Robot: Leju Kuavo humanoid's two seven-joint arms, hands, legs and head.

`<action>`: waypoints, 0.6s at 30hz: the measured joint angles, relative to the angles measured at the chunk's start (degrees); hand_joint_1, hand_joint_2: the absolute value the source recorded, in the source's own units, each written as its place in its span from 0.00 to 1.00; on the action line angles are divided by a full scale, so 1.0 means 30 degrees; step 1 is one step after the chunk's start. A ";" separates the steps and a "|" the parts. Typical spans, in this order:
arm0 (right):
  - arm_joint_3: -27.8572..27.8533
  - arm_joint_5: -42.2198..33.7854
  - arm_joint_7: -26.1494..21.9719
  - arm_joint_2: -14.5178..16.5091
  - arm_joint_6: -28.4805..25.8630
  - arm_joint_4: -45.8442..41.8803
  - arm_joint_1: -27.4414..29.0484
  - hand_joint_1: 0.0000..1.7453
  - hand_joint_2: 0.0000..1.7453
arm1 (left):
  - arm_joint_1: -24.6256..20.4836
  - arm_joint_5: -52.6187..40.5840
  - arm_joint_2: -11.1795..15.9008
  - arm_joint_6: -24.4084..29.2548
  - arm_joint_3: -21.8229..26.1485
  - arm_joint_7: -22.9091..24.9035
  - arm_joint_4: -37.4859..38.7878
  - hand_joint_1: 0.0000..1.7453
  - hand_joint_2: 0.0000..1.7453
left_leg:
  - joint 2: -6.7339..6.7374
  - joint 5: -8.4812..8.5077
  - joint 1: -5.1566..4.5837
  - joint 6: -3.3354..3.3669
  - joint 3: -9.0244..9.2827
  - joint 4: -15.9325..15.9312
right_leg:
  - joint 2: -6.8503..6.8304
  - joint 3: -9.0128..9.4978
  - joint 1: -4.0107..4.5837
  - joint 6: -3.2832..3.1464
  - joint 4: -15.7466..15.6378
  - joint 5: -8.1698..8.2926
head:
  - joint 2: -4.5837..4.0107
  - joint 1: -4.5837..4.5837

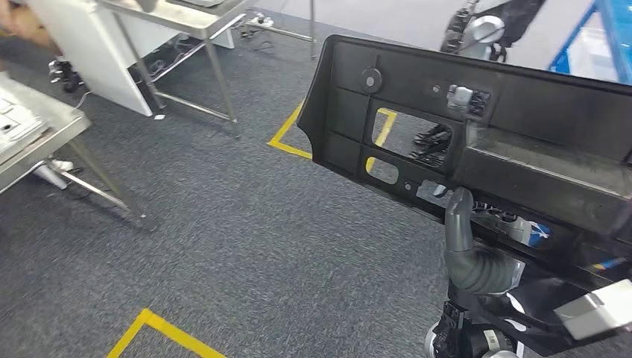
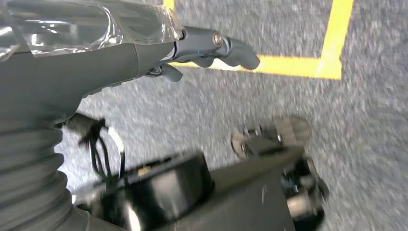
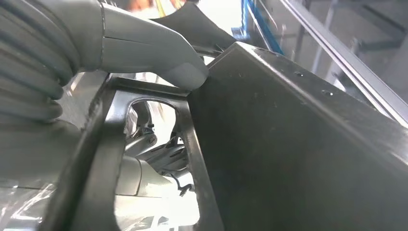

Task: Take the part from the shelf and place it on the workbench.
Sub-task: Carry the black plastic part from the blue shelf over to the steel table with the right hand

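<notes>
Nearest to you, the right hand (image 1: 468, 246) came up from below and gripped the part (image 1: 477, 142), a large black moulded panel with rectangular cut-outs, its thumb lying up over the panel's lower rail. In the right wrist view you could see that thick grey thumb (image 3: 159, 57) pressed against the panel's edge (image 3: 298, 144), with grey fingers visible through an opening behind it. The part was held up in the air over the dark grey carpet (image 1: 246, 246), tilted so its left end sat higher and farther from you, and it covered much of the right side of the head view. The left hand (image 2: 211, 48) hung over the carpet with its fingers extended and nothing in them; that view was blurred, so you could not tell more about it. Yellow floor tape (image 1: 160, 328) marked the carpet near you, and more tape (image 1: 287, 138) lay beyond, partly seen through the panel's cut-outs. To the left stood a metal table (image 1: 33, 134), and farther back another metal table (image 1: 194, 22) beside a white panel (image 1: 89, 52).
</notes>
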 joint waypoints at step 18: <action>-0.0124 -0.0120 -0.0058 0.0038 0.0071 0.0009 0.0087 1.00 1.00 | -0.0024 0.0004 -0.0013 -0.0250 -0.0009 0.0044 0.0000 0.00 1.00 | 0.0452 -0.2553 0.0205 -0.1173 -0.2748 0.5435 | -0.1043 0.1228 -0.0061 -0.0671 -0.4968 0.3222 | -0.0004 -0.0191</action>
